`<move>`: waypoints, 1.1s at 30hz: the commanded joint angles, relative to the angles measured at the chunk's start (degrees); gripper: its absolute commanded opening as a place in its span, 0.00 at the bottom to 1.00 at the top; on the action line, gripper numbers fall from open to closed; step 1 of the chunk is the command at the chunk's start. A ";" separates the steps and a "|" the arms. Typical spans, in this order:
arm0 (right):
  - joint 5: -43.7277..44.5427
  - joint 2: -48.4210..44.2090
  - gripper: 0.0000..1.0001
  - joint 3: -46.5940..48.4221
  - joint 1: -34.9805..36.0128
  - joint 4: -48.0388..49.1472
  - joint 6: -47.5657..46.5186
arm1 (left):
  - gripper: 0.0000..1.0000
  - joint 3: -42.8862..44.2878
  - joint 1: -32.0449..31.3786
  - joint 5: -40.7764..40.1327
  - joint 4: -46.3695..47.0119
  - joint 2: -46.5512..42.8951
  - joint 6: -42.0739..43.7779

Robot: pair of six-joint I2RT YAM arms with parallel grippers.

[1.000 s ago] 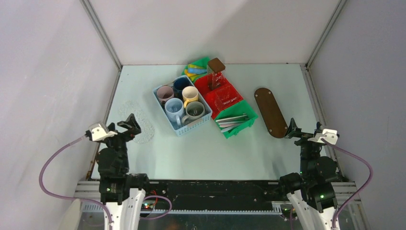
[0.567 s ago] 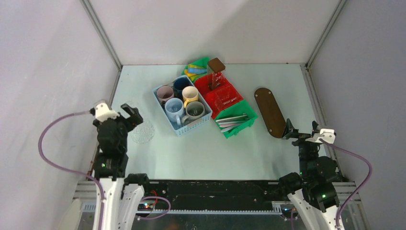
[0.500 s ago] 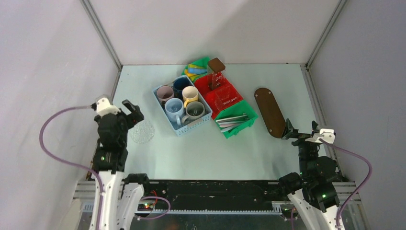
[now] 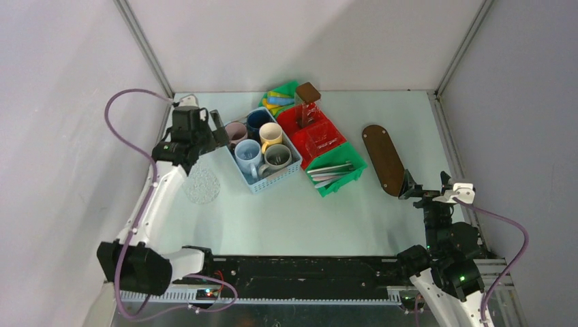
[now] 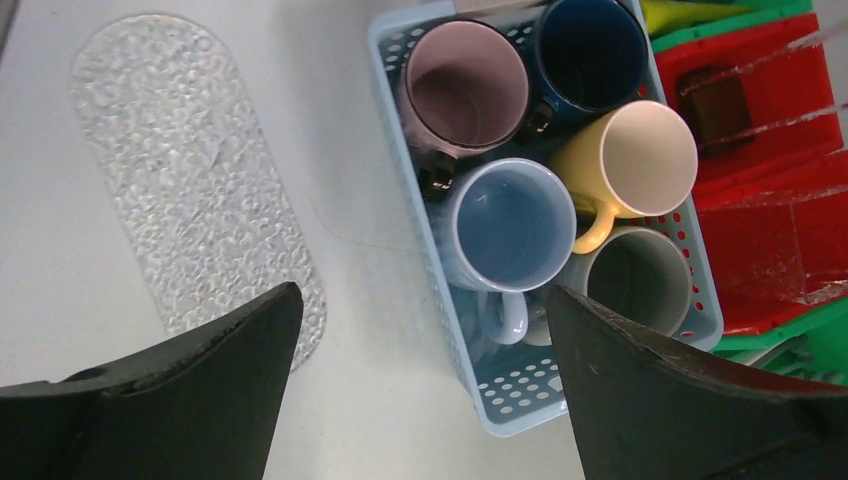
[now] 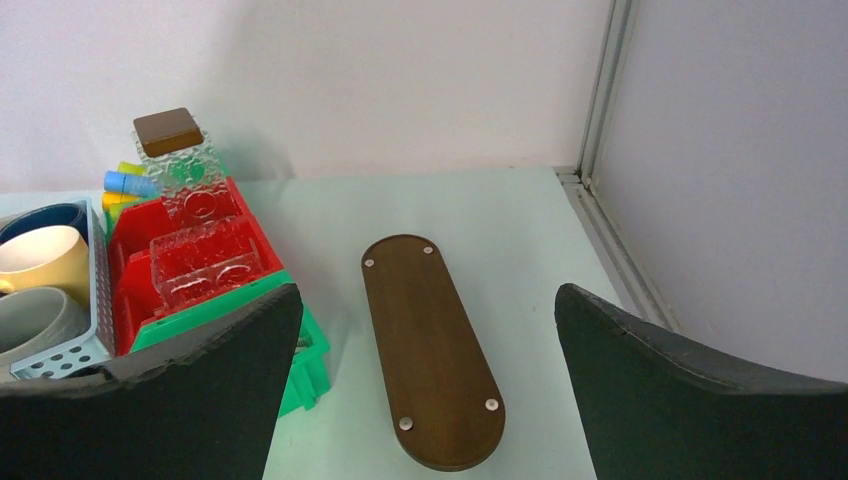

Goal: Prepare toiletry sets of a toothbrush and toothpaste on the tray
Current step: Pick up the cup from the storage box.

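My left claw [image 5: 420, 295] hangs spread just left of the 5 mugs [image 5: 515, 225] in the blue basket [image 5: 500, 410]; the bare brown tray [image 6: 430, 345] lies lengthwise ahead of my spread right claw [image 6: 428, 290].

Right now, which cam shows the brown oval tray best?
Right wrist: the tray lies mid-frame, whole and bare, with four studs visible. Top external shows it whole but small, just right of the green bin. Left wrist does not show it.
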 commanded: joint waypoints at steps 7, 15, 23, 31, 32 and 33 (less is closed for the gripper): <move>0.01 -6.51 1.00 -0.55 1.24 1.90 -0.99 | 0.98 9.60 -8.10 -2.01 -1.94 13.86 -0.89; 0.70 -6.47 1.00 -0.55 1.54 1.80 -0.87 | 0.85 15.65 -12.47 -3.93 -4.78 23.44 0.54; 1.19 -6.47 1.00 -0.62 1.84 2.07 -1.05 | 0.59 17.19 -14.89 -1.90 -3.80 30.03 0.63; 1.43 -6.47 1.00 -0.64 1.97 2.04 -1.17 | 0.48 18.80 -15.01 0.39 -2.44 35.49 0.62; 1.44 -6.47 1.00 -0.64 1.93 2.03 -1.19 | 0.46 18.96 -14.95 0.62 -2.39 36.22 0.63; 1.46 -6.49 1.00 -0.64 1.92 2.11 -1.20 | 0.46 19.19 -15.01 0.78 -2.37 36.52 0.59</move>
